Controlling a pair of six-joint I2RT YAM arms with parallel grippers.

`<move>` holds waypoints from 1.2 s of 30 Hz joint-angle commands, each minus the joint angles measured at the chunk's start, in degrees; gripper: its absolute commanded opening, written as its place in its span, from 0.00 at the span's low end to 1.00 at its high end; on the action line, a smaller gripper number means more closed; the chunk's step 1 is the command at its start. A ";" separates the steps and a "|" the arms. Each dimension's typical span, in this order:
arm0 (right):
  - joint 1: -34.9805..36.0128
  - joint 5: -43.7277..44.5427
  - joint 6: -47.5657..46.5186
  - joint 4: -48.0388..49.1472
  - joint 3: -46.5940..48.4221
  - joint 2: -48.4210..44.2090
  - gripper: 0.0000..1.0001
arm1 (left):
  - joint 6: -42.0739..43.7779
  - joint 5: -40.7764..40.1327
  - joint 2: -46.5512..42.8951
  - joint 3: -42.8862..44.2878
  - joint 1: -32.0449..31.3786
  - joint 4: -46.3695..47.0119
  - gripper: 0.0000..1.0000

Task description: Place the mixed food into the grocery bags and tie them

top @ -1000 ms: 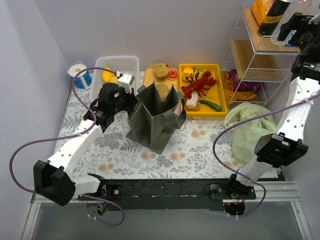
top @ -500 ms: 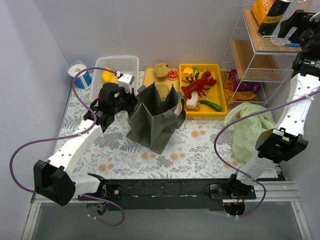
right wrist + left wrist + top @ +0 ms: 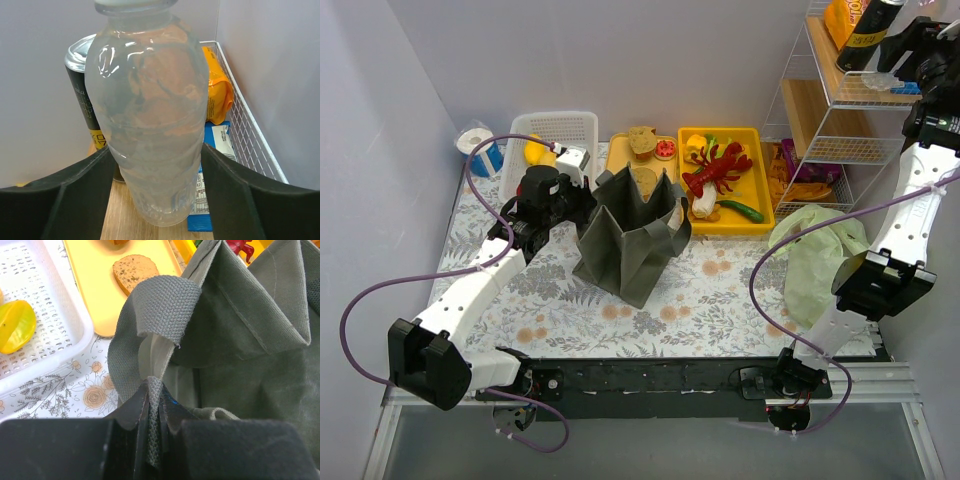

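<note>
A: Any legible writing?

B: No whole words. The can is black with a yellow band, and the bottle cuts off its letters. The blue-and-white packet has print too small to read. The orange packet shows large letters, partly cut off.

A: Right gripper?

B: The right gripper is up at the wire shelf. Its fingers are spread wide and meet the bottle on both sides, gripping it. The bottle is clear, cloudy, ribbed plastic, with its cap cut off at the frame top. Whether its base touches the wooden board cannot be told.

A: Left gripper?

B: The left gripper is closed on the strap of the tote. The strap is coarse woven webbing, folded into a loop. The tote is dark olive cloth with stitched seams, and its mouth is open and creased. Its inside is partly visible.

A: Task items?

B: In the top view the tote stands upright mid-table, just before the trays. The glossy red lobster lies in the yellow tray, with the pepper and the white piece near that tray's front. The buns sit on the left tray, one partly behind the tote. The green bag, thin crinkled film, lies at the right by the shelf foot. The basket is white and slatted and holds a yellow item of unclear shape.
</note>
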 commanded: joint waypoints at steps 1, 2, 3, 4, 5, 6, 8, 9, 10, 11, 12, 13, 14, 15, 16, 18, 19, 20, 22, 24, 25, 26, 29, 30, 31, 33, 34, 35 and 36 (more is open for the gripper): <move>-0.24 -1.03 -0.27 3.82 0.40 0.38 0.65 | -0.26 0.97 0.56 -0.81 0.11 0.72 0.00; -0.24 -0.86 -0.79 4.34 -0.13 0.03 0.62 | -0.26 0.97 0.74 -0.81 0.11 0.63 0.00; -0.24 -0.85 -0.97 4.69 -0.83 -0.32 0.60 | -0.26 1.15 0.74 -0.89 0.11 0.63 0.00; -0.24 -0.33 -1.24 5.22 -1.53 -1.46 0.57 | -0.17 1.06 0.83 -0.81 0.11 0.63 0.00; -0.24 -0.07 -1.67 6.18 -3.19 -1.99 0.56 | -0.26 1.15 0.83 -0.89 0.11 0.63 0.00; -0.33 0.28 -1.85 6.80 -3.99 -2.60 0.56 | -0.26 1.24 0.91 -0.89 0.11 0.63 0.00; -0.24 0.81 -2.20 8.20 -5.57 -4.19 0.52 | -0.34 1.41 0.83 -0.81 0.11 0.72 0.00; -0.24 0.99 -2.47 8.47 -5.67 -4.63 0.51 | -0.26 1.50 0.83 -0.89 0.11 0.63 0.00; -0.24 1.17 -2.56 8.74 -5.59 -5.15 0.48 | -0.34 1.68 0.91 -0.89 0.11 0.63 0.00; -0.24 1.25 -2.47 8.91 -5.58 -5.25 0.46 | -0.43 1.68 0.92 -0.89 0.11 0.63 0.00; -0.24 1.52 -2.47 9.26 -5.06 -5.68 0.44 | -0.43 1.94 0.92 -0.89 0.11 0.63 0.00; -0.24 2.04 -2.56 9.62 -5.06 -5.86 0.41 | -0.43 1.85 0.92 -0.89 0.11 0.63 0.00; -0.24 2.13 -2.47 9.97 -5.06 -6.04 0.40 | -0.35 1.94 0.74 -0.98 0.11 0.72 0.00; -0.24 2.31 -2.47 10.49 -4.97 -6.21 0.39 | -0.43 1.94 0.83 -0.98 0.11 0.80 0.00; -0.24 2.48 -2.29 10.76 -4.79 -6.56 0.36 | -0.43 1.85 0.65 -1.07 0.11 0.72 0.00; -0.24 2.49 -2.03 10.76 -4.71 -7.00 0.33 | -0.43 1.68 0.65 -1.16 0.11 0.72 0.00; -0.24 2.40 -1.51 12.33 -4.44 -7.18 0.29 | -0.43 1.68 0.48 -1.16 0.11 0.80 0.00; -0.24 2.40 -1.33 12.52 -4.27 -7.44 0.27 | -0.43 1.68 0.56 -1.24 0.11 0.80 0.00; -0.24 2.57 -1.15 13.04 -3.74 -7.79 0.23 | -0.35 1.68 0.56 -1.25 0.11 0.72 0.00; -0.24 2.92 -0.89 13.31 -3.04 -7.97 0.21 | -0.17 1.76 0.48 -1.16 0.11 0.72 0.00; -0.24 3.19 -0.80 13.48 -2.60 -7.88 0.16 | -0.17 1.76 0.56 -1.24 0.11 0.72 0.00; -0.24 3.19 -0.80 13.57 -1.64 -7.80 0.13 | -0.17 1.85 0.48 -1.25 0.11 0.80 0.00; -0.24 3.10 -0.71 13.75 -0.14 -7.62 0.10 | -0.17 1.94 0.48 -1.24 0.11 0.80 0.00; -0.24 3.10 -0.71 13.92 0.04 -7.62 0.10 | -0.26 2.03 0.48 -1.25 0.11 0.72 0.00; -0.24 3.10 -0.71 14.19 0.13 -7.79 0.09 | -0.26 2.03 0.30 -1.25 0.11 0.80 0.00; -0.24 3.36 -0.71 14.71 0.48 -7.88 0.08 | -0.26 2.03 0.39 -1.25 0.11 0.72 0.00; -0.24 3.63 -0.62 14.80 0.65 -8.06 0.05 | -0.26 2.03 0.39 -1.25 0.11 0.72 0.00; -0.24 3.72 -0.54 14.89 0.83 -7.97 0.03 | -0.26 1.94 0.39 -1.25 0.11 0.72 0.00; -0.24 3.63 -0.36 14.98 1.35 -8.06 0.02 | -0.26 2.03 0.39 -1.25 0.11 0.80 0.00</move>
